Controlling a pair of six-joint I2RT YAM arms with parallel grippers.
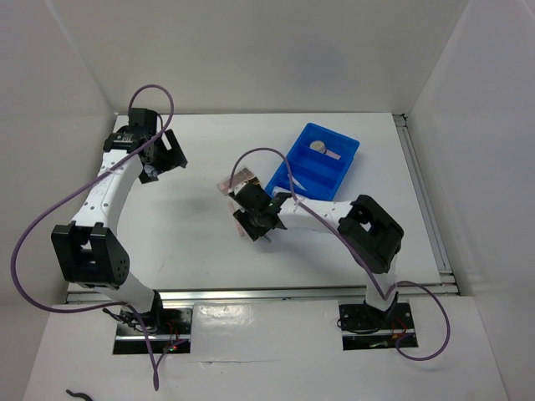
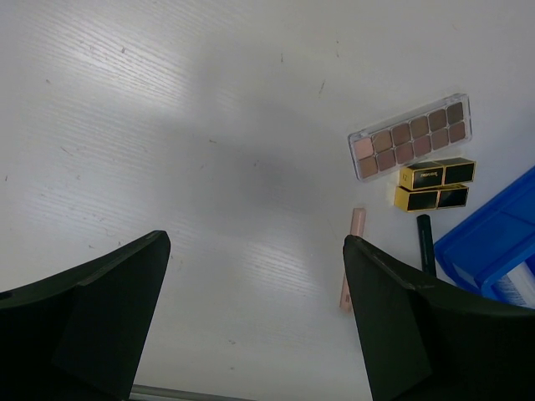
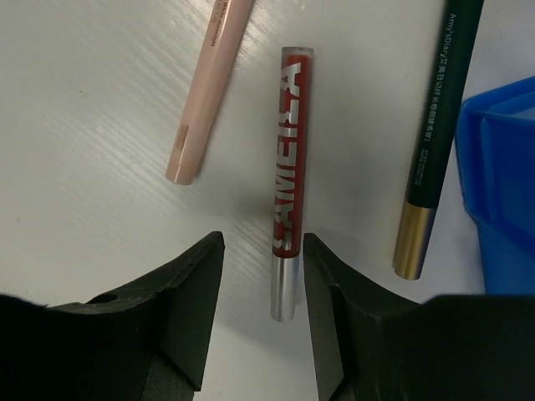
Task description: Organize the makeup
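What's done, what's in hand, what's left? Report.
Done: a round compact lies in the bin. In hand: right gripper straddles the red tube, not yet closed. To do: pink pencil, dark pencil, palette, gold boxes on the table; left gripper open, empty.

The top external camera looks down from above and behind the arm bases (image 1: 153, 322) over the whole table (image 1: 201, 251), the left wrist camera slants down from higher up, the right wrist camera sits close above the tabletop, and both wrist views share the pink pencil (image 2: 352, 259), dark pencil (image 2: 425, 242) and blue bin (image 2: 493, 242) corner.
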